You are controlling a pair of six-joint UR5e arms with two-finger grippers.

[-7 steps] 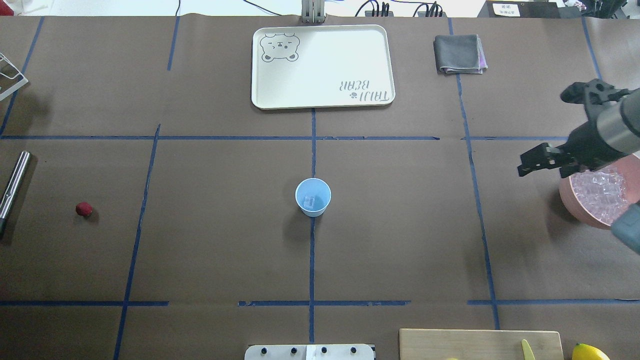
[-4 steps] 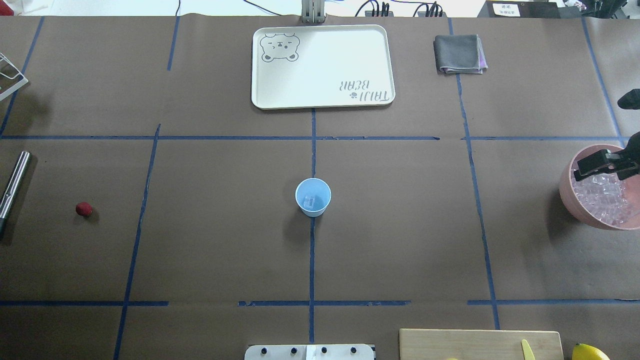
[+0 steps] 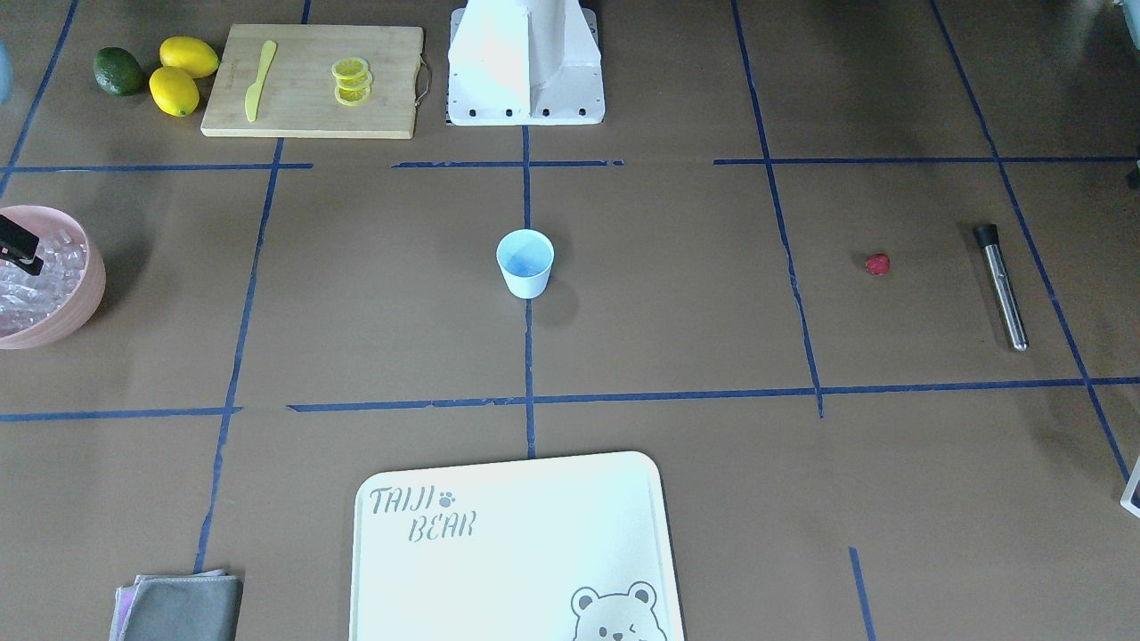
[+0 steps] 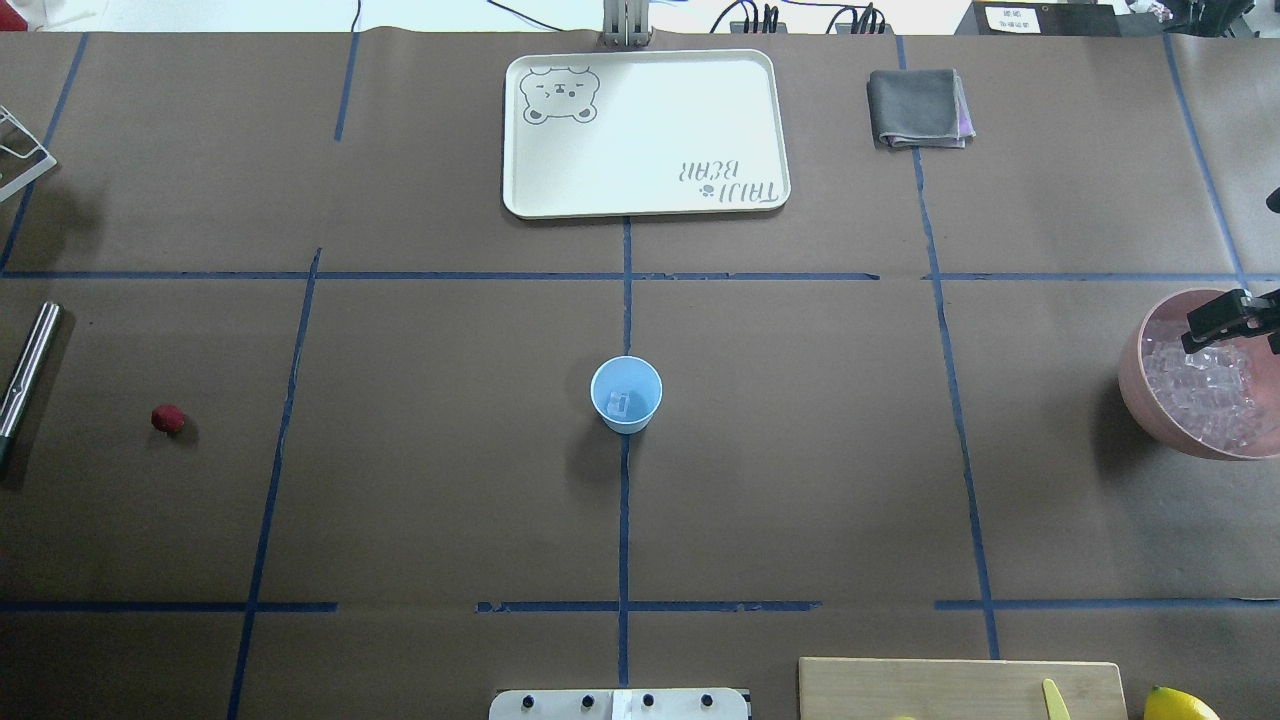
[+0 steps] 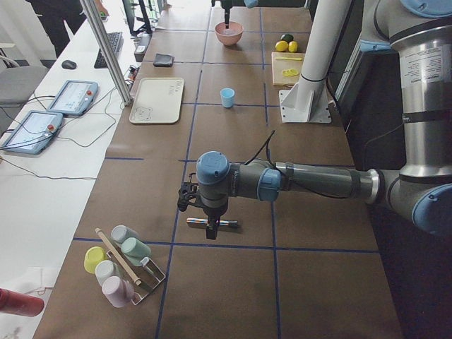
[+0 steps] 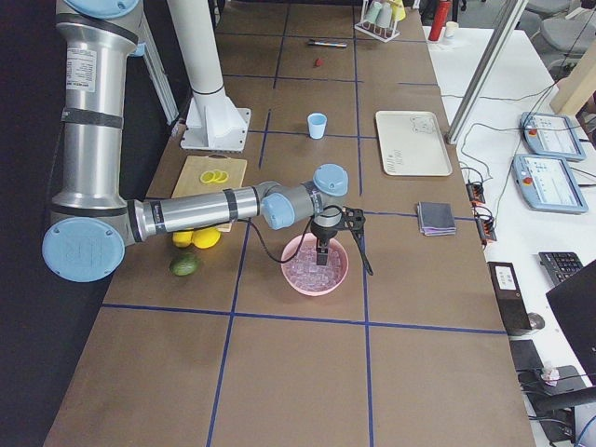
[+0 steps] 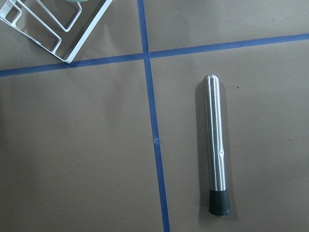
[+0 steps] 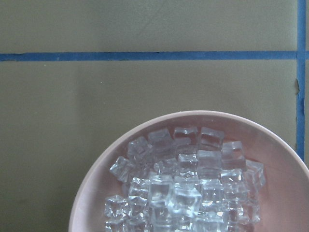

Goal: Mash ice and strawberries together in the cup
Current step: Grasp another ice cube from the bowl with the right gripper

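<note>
Ice (image 8: 183, 193) lies directly beneath the right gripper (image 4: 1226, 319), in the pink bowl (image 4: 1130, 392), well apart from the cup (image 4: 626, 394). Cropped at the frame edge, the gripper is parted.

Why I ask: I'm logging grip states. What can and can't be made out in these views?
Right gripper: cut off by the overhead view's right edge, over the bowl; open, no ice held.
Left gripper: seen only in the left side view, too small to judge.
Cup: ice inside too small to count.
</note>
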